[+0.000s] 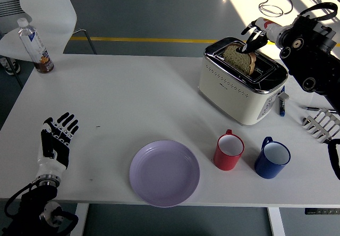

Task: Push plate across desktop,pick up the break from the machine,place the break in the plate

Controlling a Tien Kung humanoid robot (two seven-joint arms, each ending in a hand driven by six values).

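Plate [164,173] before toaster [242,82], left of mugs [229,150]

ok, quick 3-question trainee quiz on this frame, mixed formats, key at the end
1. True or false: the slice of bread already lies on the purple plate.
2. Which mug stands nearer the plate? A) red mug B) blue mug
3. Fill in: the right hand reaches down over the ____, fingertips at the bread.

Key
1. False: the bread stands in the toaster slot and the plate holds nothing.
2. A.
3. Toaster. The left hand hovers, fingers spread, over the table at its near left.
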